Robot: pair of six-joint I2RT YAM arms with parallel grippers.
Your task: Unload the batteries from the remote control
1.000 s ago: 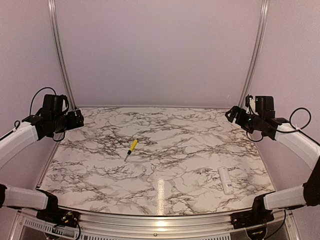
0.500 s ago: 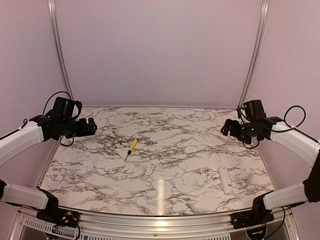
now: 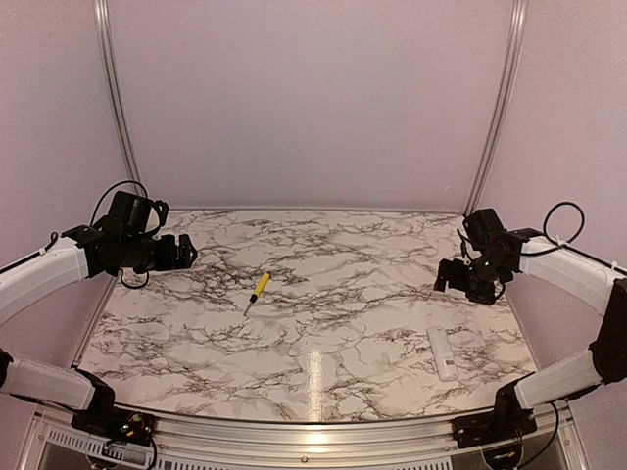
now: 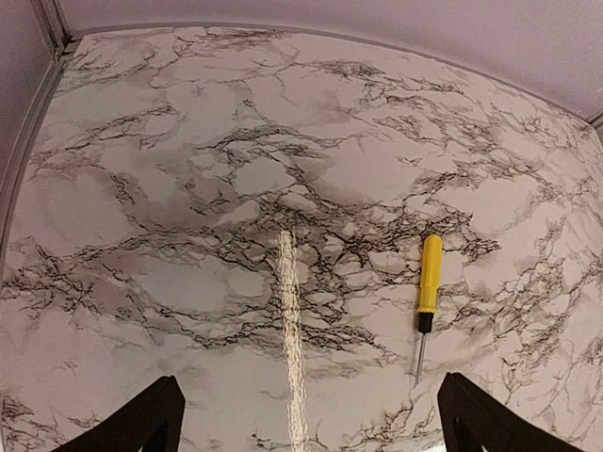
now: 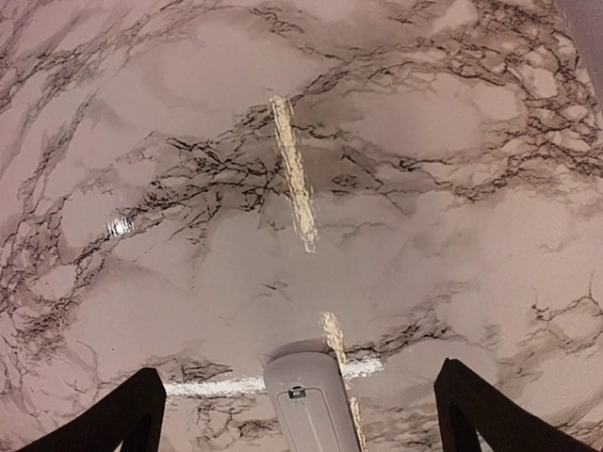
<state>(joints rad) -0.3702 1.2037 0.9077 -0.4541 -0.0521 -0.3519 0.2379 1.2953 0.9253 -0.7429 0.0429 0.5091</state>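
a white remote control [image 3: 443, 353] lay flat on the marble-patterned tabletop [image 3: 333, 323], a small catch showing on its upper face. the right hand [image 3: 453, 277] hovered above the tabletop just beyond the remote's far end, fingers spread wide and holding nothing — in the wrist view the remote's end sat between them. the left hand [image 3: 186, 253], equally wide and empty, hung well to the remote's left — past a yellow-handled screwdriver [image 3: 259, 287] lying well apart from the remote.
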